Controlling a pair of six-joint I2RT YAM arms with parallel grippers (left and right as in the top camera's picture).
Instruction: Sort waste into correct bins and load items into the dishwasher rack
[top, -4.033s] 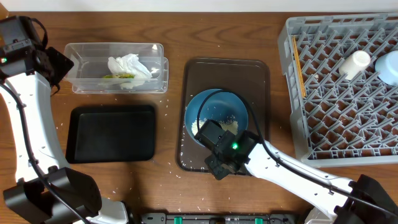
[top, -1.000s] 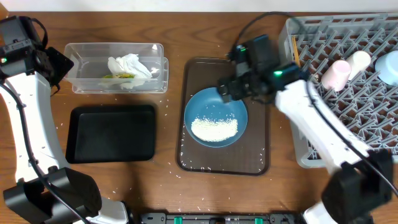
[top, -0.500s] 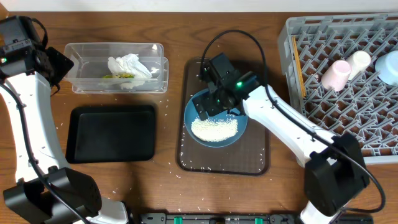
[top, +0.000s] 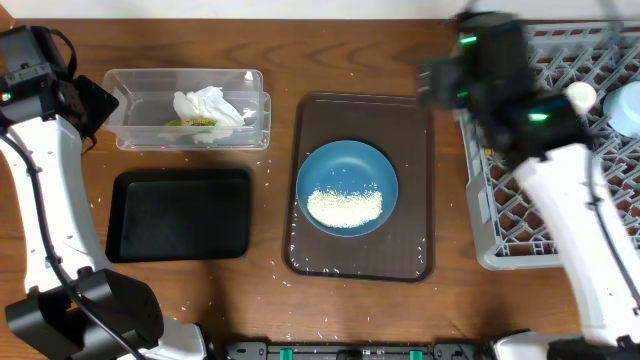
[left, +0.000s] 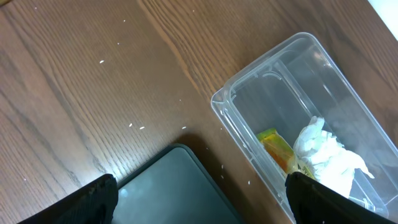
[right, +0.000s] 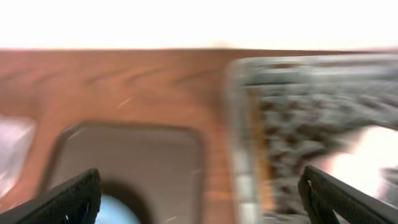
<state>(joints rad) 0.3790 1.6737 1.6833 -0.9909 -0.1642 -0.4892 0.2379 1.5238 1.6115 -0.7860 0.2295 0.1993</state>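
Rice is the main hazard. From overhead, the heap of loose white rice grains (top: 345, 207) lies in the large dark-blue round dish (top: 345, 165) on the brown rectangular serving tray (top: 410, 130). Stray grains already dot the tray and the wood. Any tilt while lifting would likely scatter more, and racking the dish unemptied would drop rice through the lattice. The right gripper (top: 435, 78) is a blur above the left wall of the large grey plastic dishwasher rack (top: 497, 215). A careless sweep there could clip the white cup (top: 580, 95).

Left wrist: the left gripper (left: 199, 186) hangs spread and empty over the flat black rectangular tray (left: 174, 180). Just beside it, the clear rectangular plastic tub (left: 214, 99) holds the crumpled white tissue paper (left: 326, 155) and the small yellow-green wrapper (left: 273, 143). Tipping rice in there would mix the waste.

Right wrist: the picture is smeared, but the fingers stand wide apart with nothing between them. A pale pinkish patch in the rack may be the pink cup.
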